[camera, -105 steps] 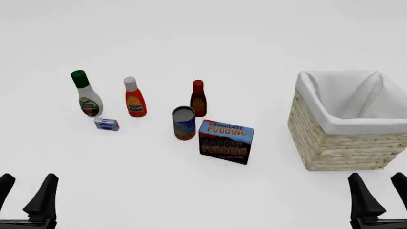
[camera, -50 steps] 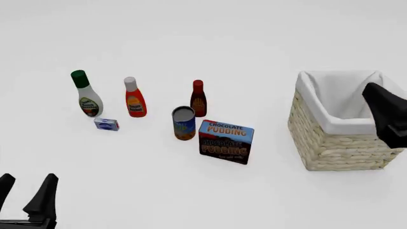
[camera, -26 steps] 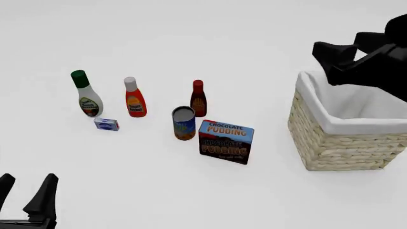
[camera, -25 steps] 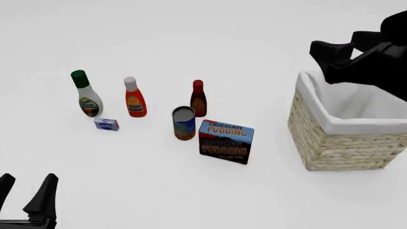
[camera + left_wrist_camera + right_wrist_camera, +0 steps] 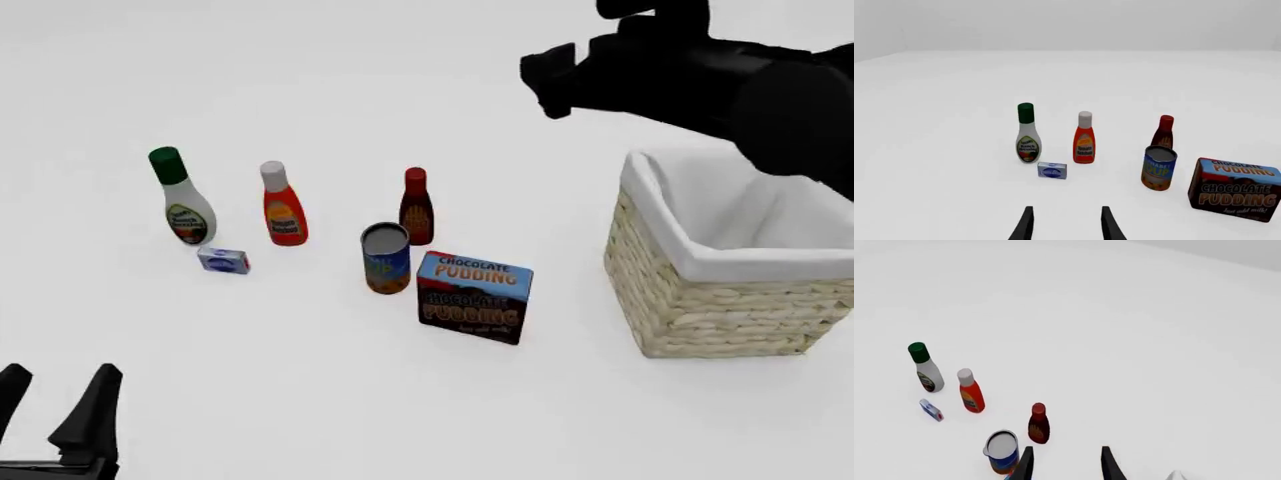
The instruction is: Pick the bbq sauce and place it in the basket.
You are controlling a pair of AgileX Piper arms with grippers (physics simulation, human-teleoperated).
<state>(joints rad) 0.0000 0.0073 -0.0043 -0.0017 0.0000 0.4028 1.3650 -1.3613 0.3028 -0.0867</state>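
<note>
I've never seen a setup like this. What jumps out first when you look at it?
A big black robot arm sweeps in high from the right, hanging above the large straw basket with its white cloth lining at the table's right side. Left of the basket stands a small cluster of groceries: three bottles in a row, among them the dark bbq sauce, with a can and a chocolate pudding box in front.

Bbq sauce (image 5: 416,208): dark reddish-brown, red cap, orange label. Basket (image 5: 707,300): straw-coloured weave, white lining. Pudding box (image 5: 474,297): blue and brown, lettered.
</note>
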